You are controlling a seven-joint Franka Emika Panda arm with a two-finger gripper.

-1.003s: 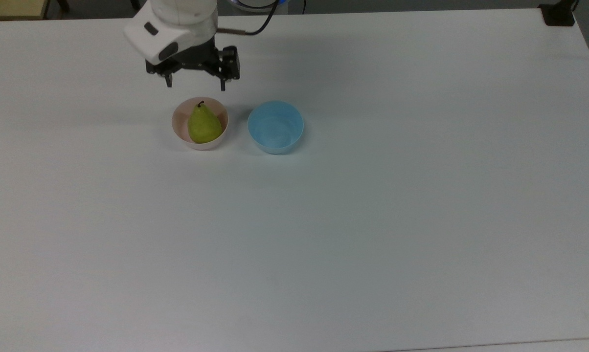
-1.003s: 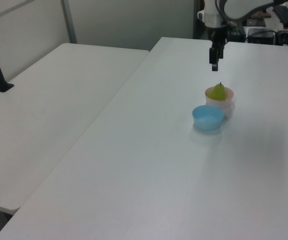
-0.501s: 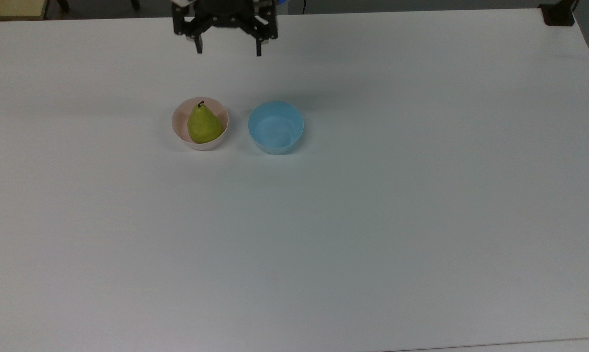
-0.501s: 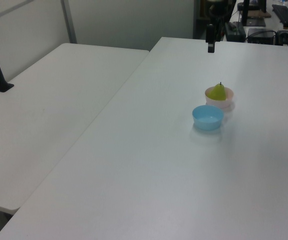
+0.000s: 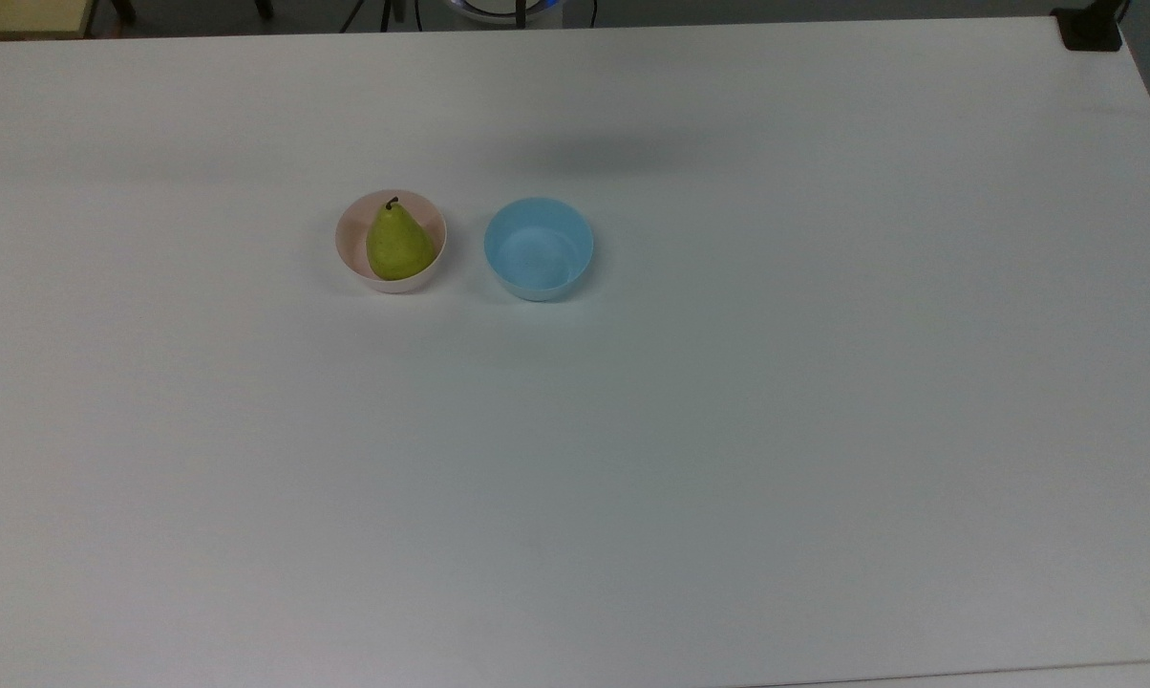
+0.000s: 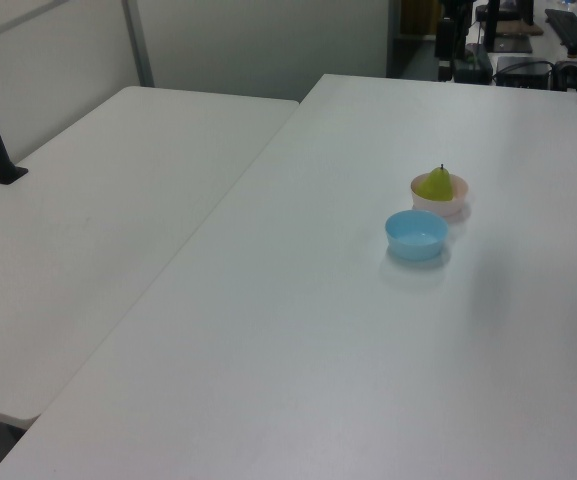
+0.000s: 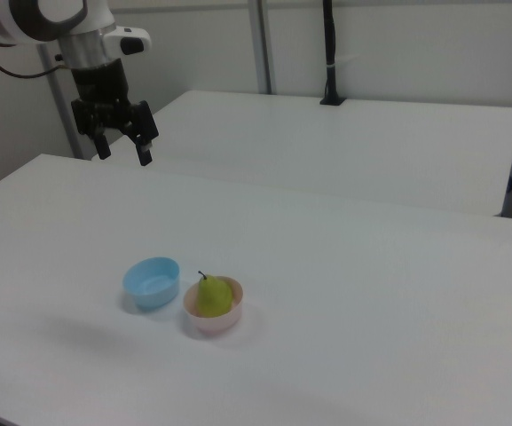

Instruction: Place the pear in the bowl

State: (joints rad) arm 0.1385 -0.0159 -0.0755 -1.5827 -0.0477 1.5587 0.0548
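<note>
On the white worktop point(image 5: 728, 430), the pear point(image 5: 398, 244) stands upright inside the pink bowl point(image 5: 350, 256), stem up, its wide base down in the hollow. Just beside it, to the top view's right, sits the light blue bowl point(image 5: 539, 248), close to the pink one but apart from it.

A second ago the pincer hung directly above the pink bowl's far rim in the top view; half a second ago it had drawn back to the worktop's far edge. Now it has gone from the top view altogether, and a soft shadow remains on the far part of the worktop. The pear and both bowls lie exactly where they did.

Seen from the right view, the pincer point(image 7: 123, 147) is raised high over the far corner of the worktop at the right view's upper left, its two dark fingers point(image 7: 144, 153) pointing down and spread apart, with nothing between them. The pear point(image 7: 208, 295) lies well apart from it, lower and toward the right view's right, resting in the pink bowl point(image 7: 213, 321) with the light blue bowl point(image 7: 151, 282) on the side nearer the pincer.

In the left view the pear point(image 6: 436, 184) rises above the pink bowl's point(image 6: 439, 204) rim, behind the light blue bowl point(image 6: 416, 235).
</note>
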